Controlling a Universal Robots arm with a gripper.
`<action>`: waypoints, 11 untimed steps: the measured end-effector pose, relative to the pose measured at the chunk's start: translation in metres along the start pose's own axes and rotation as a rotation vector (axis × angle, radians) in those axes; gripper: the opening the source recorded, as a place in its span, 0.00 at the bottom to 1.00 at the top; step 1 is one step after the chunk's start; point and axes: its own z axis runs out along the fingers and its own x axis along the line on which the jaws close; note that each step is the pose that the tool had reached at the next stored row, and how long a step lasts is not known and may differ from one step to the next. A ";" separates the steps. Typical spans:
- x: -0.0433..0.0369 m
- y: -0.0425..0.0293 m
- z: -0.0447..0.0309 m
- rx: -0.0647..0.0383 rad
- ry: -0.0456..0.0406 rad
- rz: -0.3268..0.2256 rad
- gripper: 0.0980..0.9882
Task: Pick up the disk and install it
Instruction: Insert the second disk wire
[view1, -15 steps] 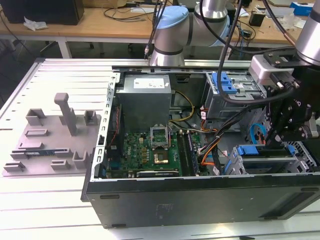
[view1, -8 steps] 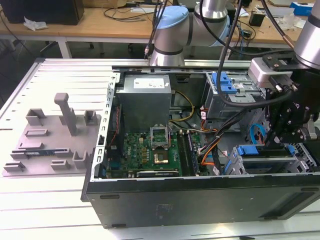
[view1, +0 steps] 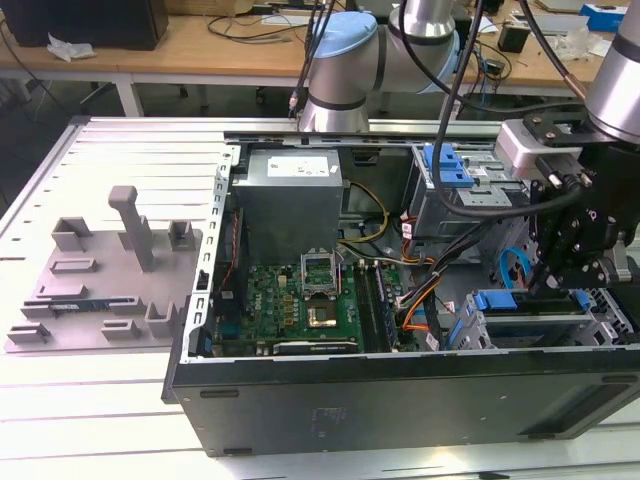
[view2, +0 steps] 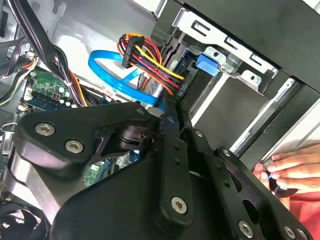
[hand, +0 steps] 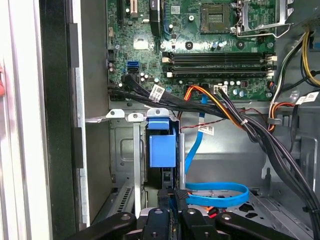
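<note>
Cable bundles (hand: 235, 117) are crossing the open computer case (view1: 300, 400) between motherboard (hand: 200, 45) and drive cage (hand: 125, 150), narrowing access. A blue cable loop (hand: 220, 192) is lying beside the gripper (hand: 170, 197). A person's hand (view2: 292, 167) is resting at the case edge.

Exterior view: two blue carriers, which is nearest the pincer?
The lower blue carrier, in the cage by the case's near wall, just beneath the pincer; the upper blue carrier sits farther back.
</note>
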 end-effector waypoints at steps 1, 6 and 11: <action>0.0000 0.0000 0.0003 0.000 -0.0005 0.000 0.07; 0.0001 -0.0004 -0.0064 0.000 -0.0003 0.000 0.15; 0.0005 -0.0013 -0.0222 0.000 -0.0002 0.000 0.15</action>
